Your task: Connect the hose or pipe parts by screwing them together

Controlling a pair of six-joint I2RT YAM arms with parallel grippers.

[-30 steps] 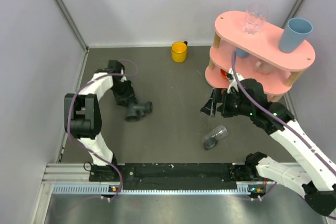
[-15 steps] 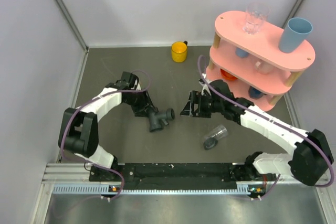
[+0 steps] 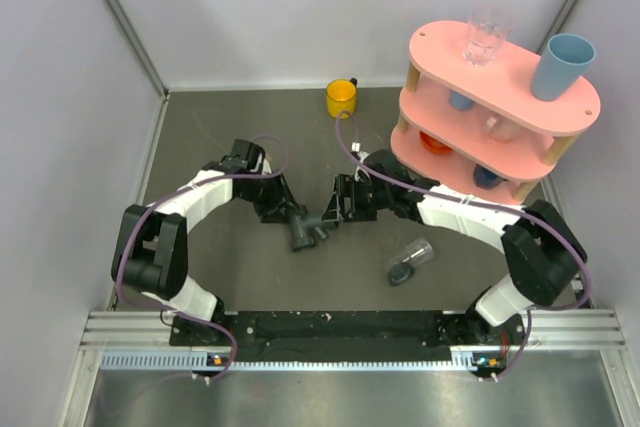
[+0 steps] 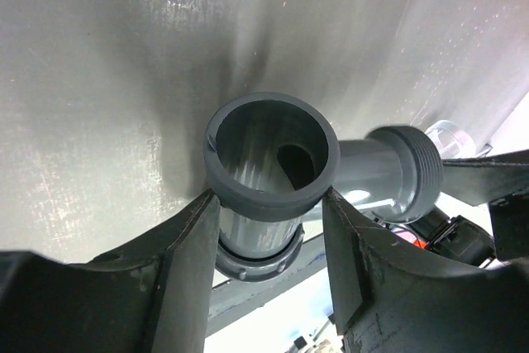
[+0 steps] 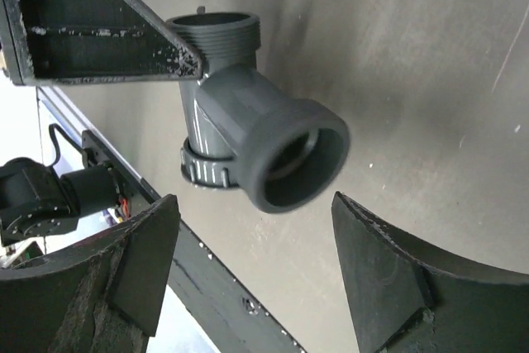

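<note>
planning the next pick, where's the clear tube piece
Top view: the clear tube piece lies on the table right of centre, just nearer the bases than the right arm.

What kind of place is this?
Probably a robot lab booth: plain walls around a grey table, left arm and right arm bolted to a rail, a pink shelf holding a blue cup.

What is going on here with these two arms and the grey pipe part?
The left hand grips the dark grey T-shaped fitting across its body. The right hand is open, its fingers on either side of one round end of the fitting, not touching it. The clear tubular piece lies alone on the table, so nothing is screwed together yet.
</note>
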